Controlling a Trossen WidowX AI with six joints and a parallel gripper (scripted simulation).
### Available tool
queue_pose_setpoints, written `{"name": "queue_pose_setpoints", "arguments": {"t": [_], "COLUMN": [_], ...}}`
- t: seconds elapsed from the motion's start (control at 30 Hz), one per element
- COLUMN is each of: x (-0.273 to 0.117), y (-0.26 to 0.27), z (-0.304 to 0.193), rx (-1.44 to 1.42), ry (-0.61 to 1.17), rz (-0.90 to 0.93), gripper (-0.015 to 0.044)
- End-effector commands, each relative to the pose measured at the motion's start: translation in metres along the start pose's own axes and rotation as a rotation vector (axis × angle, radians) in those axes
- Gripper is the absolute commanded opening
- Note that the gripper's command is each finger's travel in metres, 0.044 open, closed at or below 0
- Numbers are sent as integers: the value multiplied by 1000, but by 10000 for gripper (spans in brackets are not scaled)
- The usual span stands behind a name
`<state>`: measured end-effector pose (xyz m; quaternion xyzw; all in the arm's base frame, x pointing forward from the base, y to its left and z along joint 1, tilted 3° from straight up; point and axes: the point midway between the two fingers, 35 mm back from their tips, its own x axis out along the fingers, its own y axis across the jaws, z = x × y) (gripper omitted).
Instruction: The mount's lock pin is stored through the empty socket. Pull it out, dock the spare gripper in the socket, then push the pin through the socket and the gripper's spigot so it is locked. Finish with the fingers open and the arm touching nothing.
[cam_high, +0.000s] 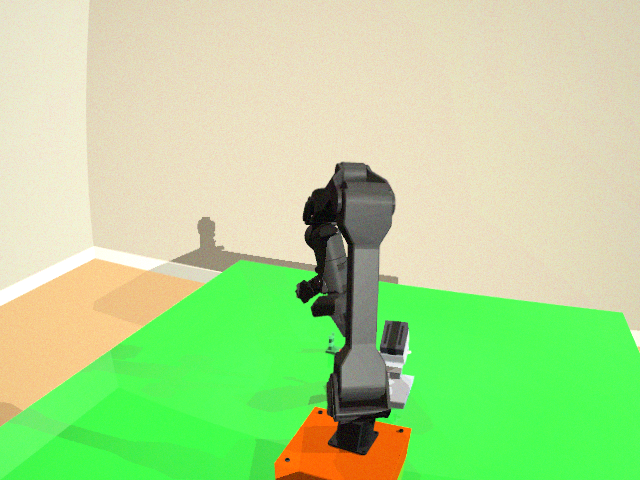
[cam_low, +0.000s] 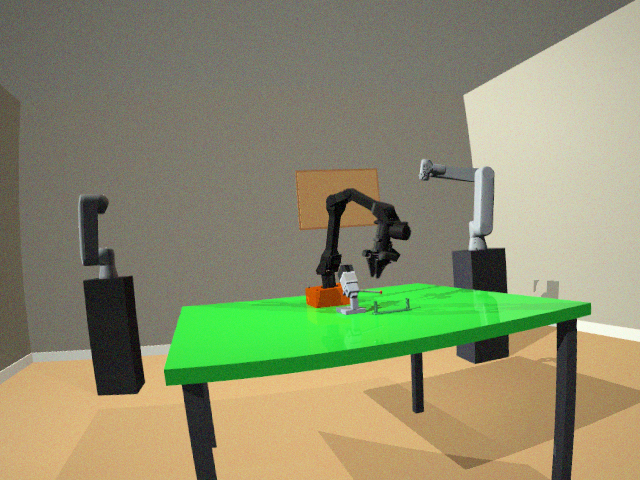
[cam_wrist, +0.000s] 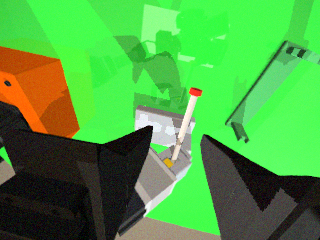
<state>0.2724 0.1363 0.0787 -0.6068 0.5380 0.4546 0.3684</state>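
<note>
My gripper (cam_low: 376, 275) (cam_wrist: 176, 135) is open and empty, raised above the pin. Its tips are mostly hidden behind the arm in the top view. The pin (cam_low: 370, 292) (cam_wrist: 185, 123), pale with a red head, sticks out sideways from the light grey mount. Its far end enters beside a yellow mark; how deep is hidden. The mount's base (cam_high: 401, 391) (cam_low: 351, 311) (cam_wrist: 159, 129) stands on the table. A tilted white body with a dark slotted end (cam_high: 394, 336) (cam_low: 345, 268), apparently the spare gripper, sits on top of the mount; its joint with the socket is unclear.
A low grey-green rack (cam_high: 331, 347) (cam_low: 391, 311) (cam_wrist: 262, 82) with upright ends stands beside the mount. The orange base block (cam_high: 305, 444) (cam_low: 323, 296) (cam_wrist: 37, 85) is on the mount's other side. Two pale arms on dark pedestals stand beyond the green table (cam_low: 289, 341).
</note>
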Motion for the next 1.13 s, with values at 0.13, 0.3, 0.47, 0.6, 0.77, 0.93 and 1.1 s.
{"name": "queue_pose_setpoints", "arguments": {"t": [0.13,0.3,0.47,0.6,0.77,0.93,1.1], "x": [-5,-5,-5,-5,-5,-5,-5], "y": [0,0,0,0,0,0,0], "z": [2,2,2,2,2,2,2], "rx": [-3,-3,-3,-3,-3,-3,-3], "ry": [2,2,2,2,2,2,2], "rz": [1,1,1,1,1,1,1], "gripper": [279,410,440,440,440,440,440]}}
